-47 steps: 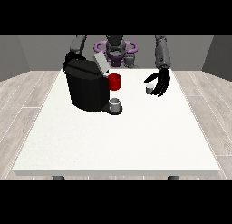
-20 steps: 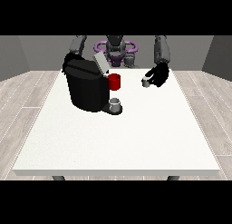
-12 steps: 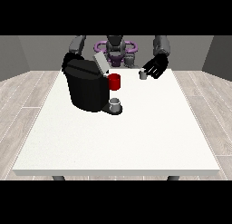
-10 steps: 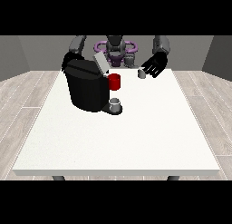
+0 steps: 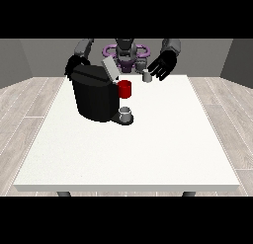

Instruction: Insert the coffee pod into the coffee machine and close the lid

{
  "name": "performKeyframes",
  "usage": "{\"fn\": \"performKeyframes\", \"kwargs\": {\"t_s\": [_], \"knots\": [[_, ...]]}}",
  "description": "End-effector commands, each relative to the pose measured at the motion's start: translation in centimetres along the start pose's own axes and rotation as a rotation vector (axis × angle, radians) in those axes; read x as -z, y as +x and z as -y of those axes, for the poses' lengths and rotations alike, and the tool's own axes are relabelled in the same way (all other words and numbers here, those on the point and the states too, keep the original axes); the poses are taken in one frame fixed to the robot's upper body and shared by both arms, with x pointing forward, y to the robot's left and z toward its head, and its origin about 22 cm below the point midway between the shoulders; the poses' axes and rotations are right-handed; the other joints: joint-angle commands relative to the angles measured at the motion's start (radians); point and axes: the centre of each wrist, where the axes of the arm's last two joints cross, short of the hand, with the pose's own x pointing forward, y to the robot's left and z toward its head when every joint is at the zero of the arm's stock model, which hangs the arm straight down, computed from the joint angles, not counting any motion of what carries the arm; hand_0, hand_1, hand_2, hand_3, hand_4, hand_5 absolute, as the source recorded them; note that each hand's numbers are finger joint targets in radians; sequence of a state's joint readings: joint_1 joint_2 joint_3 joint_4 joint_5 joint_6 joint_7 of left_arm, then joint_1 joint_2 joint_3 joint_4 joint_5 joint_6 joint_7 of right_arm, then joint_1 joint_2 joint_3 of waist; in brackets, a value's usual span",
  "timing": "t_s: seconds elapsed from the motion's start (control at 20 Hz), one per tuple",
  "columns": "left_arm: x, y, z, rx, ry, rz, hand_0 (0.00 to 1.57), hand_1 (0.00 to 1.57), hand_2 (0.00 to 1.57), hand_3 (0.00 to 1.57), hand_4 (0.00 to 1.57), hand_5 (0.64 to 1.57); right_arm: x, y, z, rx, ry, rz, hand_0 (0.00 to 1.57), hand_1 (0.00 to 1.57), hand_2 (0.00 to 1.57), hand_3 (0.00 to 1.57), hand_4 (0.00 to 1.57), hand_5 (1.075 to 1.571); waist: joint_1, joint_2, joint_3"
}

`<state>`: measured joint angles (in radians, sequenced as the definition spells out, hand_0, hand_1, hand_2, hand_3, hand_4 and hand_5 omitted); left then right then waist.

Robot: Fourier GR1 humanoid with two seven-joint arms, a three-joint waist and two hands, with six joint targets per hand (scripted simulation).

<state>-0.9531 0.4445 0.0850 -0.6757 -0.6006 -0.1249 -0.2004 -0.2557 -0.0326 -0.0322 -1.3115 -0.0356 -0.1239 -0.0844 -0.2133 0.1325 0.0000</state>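
The black coffee machine stands on the left half of the white table, with its grey lid tilted up and open. A small grey coffee pod is held above the table's far edge, right of the machine, pinched at the thumb side of the hand at the view's right. The other fingers of that hand spread out to the right. The hand at the view's left sits behind the machine's top left corner and is partly hidden by it.
A red pod holder is fixed to the machine's right side. A grey cup sits on the drip tray in front of it. The robot's torso is behind the table's far edge.
The hand at the view's right closed on the pod on the table, then lifted it up and to the left, towards the machine. The other hand shifted slightly to the left, and the lid stayed still.
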Motion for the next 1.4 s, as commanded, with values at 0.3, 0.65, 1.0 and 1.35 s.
{"fn": "performKeyframes", "kwargs": {"t_s": [0.3, 0.65, 1.0, 1.35], "knots": [[2.3, 4.7, -5.5, -0.01, 0.081, 0.008, 1.26, 1.26, 1.32, 1.26, 0.49, 1.571, 1.9, 3.8, -1.1, -0.024, 0.023, 0.04, 0.0, 0.0, 0.0, 0.0, 0.55, 1.571, -0.084, 0.039, -0.0001], [2.7, 5.9, -5.7, 0.032, 0.128, 0.064, 1.26, 1.26, 1.3, 1.24, 0.49, 1.571, 2.1, 3.9, -1.4, -0.01, -0.009, 0.126, 0.0, 0.0, 0.0, 0.0, 0.53, 1.571, -0.075, 0.122, 0.0001], [2.7, 5.7, -5.8, 0.033, 0.082, 0.023, 1.28, 1.28, 1.31, 1.22, 0.5, 1.571, 0.2, 1.7, -1.7, 0.003, -0.023, 0.066, 0.0, 0.0, 0.0, 0.0, 0.54, 1.571, -0.083, 0.09, 0.0002], [3.6, 7.5, -2.8, 0.035, 0.06, 0.07, 1.25, 1.25, 1.29, 1.21, 0.51, 1.571, 1.3, 2.3, -0.7, 0.015, -0.027, 0.09, 0.0, 0.0, 0.0, 0.0, 0.5, 1.571, -0.064, 0.112, 0.0004]]}}
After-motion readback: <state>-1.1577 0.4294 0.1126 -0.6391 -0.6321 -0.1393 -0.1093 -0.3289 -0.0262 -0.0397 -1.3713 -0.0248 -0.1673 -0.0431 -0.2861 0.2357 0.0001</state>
